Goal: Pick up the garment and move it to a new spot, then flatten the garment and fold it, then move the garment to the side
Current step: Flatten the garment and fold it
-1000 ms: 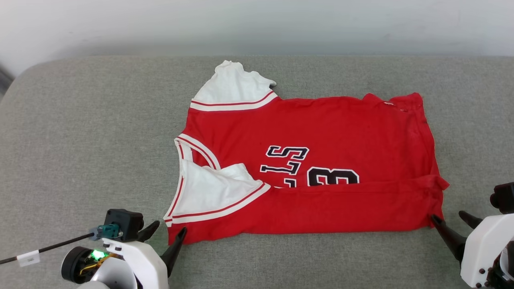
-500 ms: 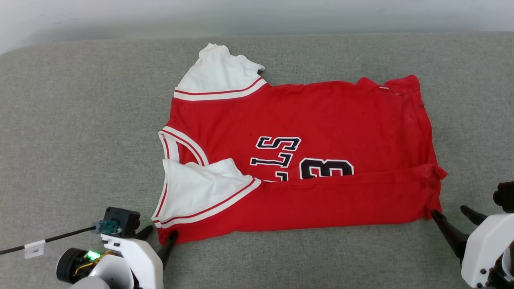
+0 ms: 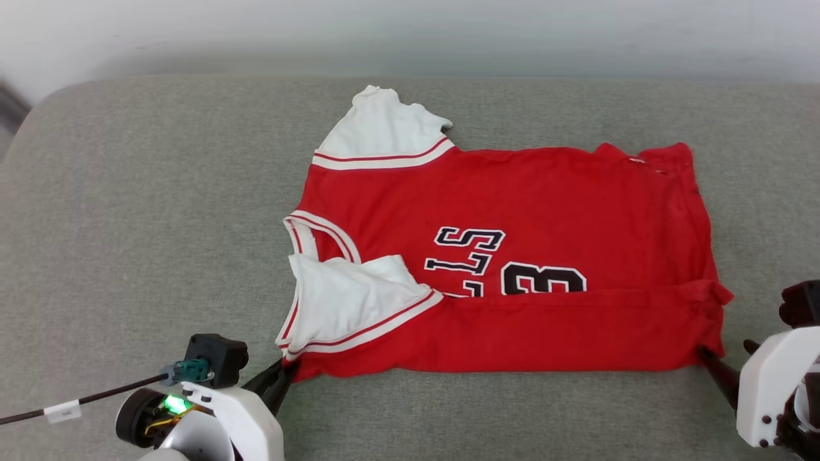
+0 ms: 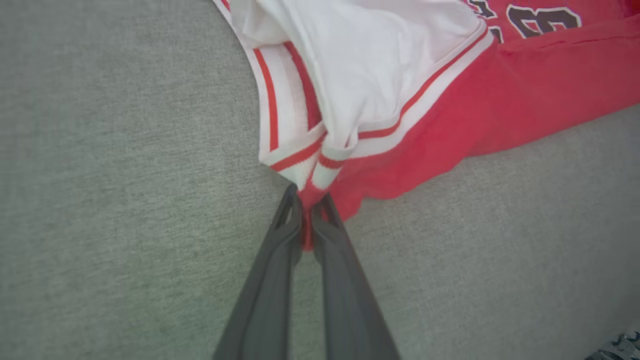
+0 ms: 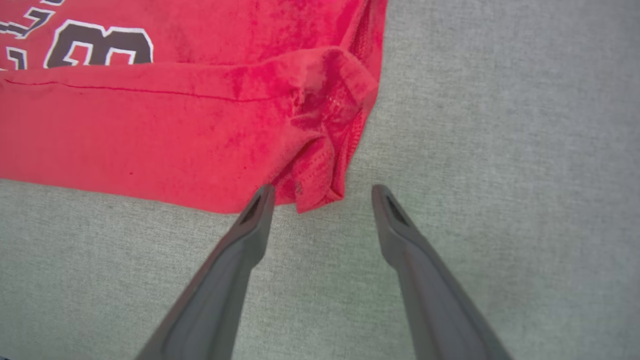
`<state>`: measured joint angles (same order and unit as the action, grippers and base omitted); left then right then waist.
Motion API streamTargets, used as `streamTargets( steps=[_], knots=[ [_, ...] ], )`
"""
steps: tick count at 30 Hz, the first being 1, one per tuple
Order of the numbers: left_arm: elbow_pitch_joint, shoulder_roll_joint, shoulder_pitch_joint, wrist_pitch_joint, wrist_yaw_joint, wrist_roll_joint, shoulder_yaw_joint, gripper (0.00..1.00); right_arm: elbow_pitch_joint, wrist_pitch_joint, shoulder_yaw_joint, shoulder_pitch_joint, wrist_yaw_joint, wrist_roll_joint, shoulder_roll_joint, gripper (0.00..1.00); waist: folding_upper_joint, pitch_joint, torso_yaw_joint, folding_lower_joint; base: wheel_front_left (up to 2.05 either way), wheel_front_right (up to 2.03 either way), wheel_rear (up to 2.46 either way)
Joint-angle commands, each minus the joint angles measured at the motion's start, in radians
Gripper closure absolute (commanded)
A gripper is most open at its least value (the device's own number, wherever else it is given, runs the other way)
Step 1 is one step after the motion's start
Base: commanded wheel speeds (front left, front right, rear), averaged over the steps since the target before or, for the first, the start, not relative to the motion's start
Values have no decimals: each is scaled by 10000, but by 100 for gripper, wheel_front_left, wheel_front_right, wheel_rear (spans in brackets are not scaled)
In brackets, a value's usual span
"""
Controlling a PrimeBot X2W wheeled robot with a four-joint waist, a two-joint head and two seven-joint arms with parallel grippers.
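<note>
The left gripper [image 4: 307,212] pinches the red jersey [image 3: 512,205] by its trimmed corner. The right gripper [image 5: 322,192] holds its fingers wide, the hem corner between their tips.

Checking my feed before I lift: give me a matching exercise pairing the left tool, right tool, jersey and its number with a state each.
Column one:
1 left tool
2 right tool
3 jersey
4 printed number

Column two:
a open, at the hem corner
b lower part covered by a fold
c shut on the corner below the striped trim
d lying on the grey cushion, near edge folded over

Pairs: 1-c, 2-a, 3-d, 4-b
</note>
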<state>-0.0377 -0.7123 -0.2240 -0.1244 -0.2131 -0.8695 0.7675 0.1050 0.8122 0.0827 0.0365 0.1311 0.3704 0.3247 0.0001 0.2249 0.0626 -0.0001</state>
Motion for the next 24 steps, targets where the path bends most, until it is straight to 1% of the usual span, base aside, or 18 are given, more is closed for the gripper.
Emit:
streamTargets(
  steps=[1,6,12,13,14,15,20,24],
  knots=[
    [-184,-34,71,6,-72,59,-31,100,-149,70,-8,151,-7,-36,-77,0,-1,51,110,1,0,0,0],
    [-1125,-279,11,-138,-336,271,-35,100,-1043,277,-126,550,-6,-255,-89,0,-1,341,370,1,0,0,0],
    [-1626,-378,-134,-273,-422,392,10,100,-2033,332,-330,719,-10,-394,-65,0,-1,710,554,1,0,0,0],
    [-1628,-394,-127,-284,-414,383,24,100,-2181,338,-377,722,-10,-353,-87,24,-1,750,566,1,0,0,0],
    [-1601,-421,-124,-304,-394,395,49,100,-2325,373,-457,712,-10,-315,-76,60,-1,777,573,1,0,0,0],
    [-1574,-435,-128,-325,-367,402,67,100,-2423,394,-556,682,-10,-293,-46,100,-1,797,575,1,0,0,0],
    [-1304,-518,18,-350,-276,302,112,100,-2601,301,-665,712,-14,-173,267,100,-1,593,439,1,0,0,0],
    [-1032,-681,228,-465,-297,265,185,100,-2326,291,-629,635,-14,-33,482,100,-1,158,236,1,0,0,0]
  ],
)
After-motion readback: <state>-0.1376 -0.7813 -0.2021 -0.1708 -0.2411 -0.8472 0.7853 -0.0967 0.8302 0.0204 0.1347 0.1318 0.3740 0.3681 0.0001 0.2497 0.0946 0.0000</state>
